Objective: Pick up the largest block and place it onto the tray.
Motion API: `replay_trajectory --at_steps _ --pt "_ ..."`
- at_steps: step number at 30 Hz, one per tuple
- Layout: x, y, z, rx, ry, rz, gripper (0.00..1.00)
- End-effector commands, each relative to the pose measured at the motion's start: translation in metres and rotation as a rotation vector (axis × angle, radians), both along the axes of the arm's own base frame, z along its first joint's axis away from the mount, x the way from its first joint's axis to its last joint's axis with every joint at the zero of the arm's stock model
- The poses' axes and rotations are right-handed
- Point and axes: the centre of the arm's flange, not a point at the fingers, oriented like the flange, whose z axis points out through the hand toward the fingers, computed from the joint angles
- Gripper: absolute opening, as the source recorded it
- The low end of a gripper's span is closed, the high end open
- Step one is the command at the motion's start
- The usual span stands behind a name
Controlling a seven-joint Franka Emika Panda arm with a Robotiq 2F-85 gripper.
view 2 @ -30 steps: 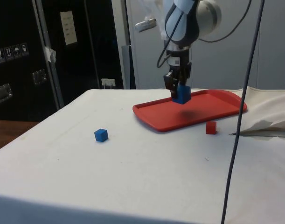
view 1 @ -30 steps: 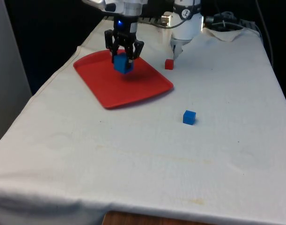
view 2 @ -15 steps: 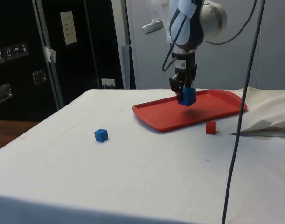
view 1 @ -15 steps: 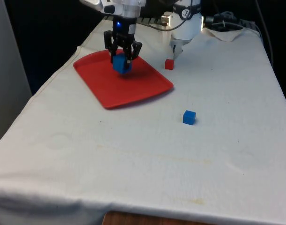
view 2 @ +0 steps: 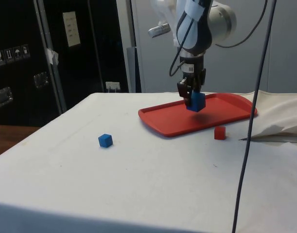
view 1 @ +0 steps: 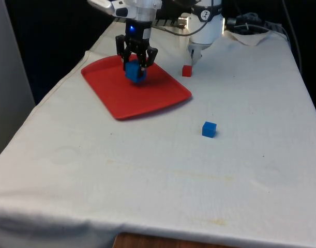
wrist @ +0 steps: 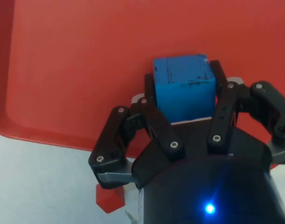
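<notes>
Large blue block (view 1: 134, 71): held between the two fingers of the gripper (view 1: 135, 63), lifted just above the red tray (view 1: 116, 98); in the side view (view 2: 197, 101) its shadow falls on the tray floor below it, so I judge it not yet set down.
Handling: a plain cube with flat, square faces and scuffed dark marks on top (wrist: 183, 84); it looks rigid and light, probably wood or plastic. Nothing suggests it is fragile or slippery.
Where to hold: the two opposite side faces, as now, with the pads flat against them near mid-height; the grip looks centred and the cube sits only slightly turned.
Gripper: closed onto the large block, fingers (wrist: 154, 123) pressed to its sides.
Tray: a shallow raised rim; the block hangs toward the tray's 12 o'clock half in the front view, well inside the rim.
Small red block (view 1: 186, 71): on the cloth just beyond the tray's 2 o'clock edge, not touching it.
Small blue block (view 1: 209, 129): well apart, toward 4 o'clock of the tray.
Table (view 1: 147, 170): white cloth, faintly stained.
</notes>
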Motion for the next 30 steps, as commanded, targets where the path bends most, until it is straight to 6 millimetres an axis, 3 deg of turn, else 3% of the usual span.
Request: replay_trajectory --at_steps 1,26,27,28,30 --pt "0.0017 0.0034 -0.0005 0.008 -0.005 0.001 0.03" --pt "0.0074 0.0075 -0.0089 -0.006 0.012 -0.007 0.06" --pt "0.0073 0.0075 -0.0091 -0.007 0.014 -0.006 0.12" --pt "0.0077 0.0074 -0.0090 -0.008 0.014 -0.006 0.30" --pt "0.0074 0.0070 -0.0091 -0.009 0.015 -0.007 0.49"
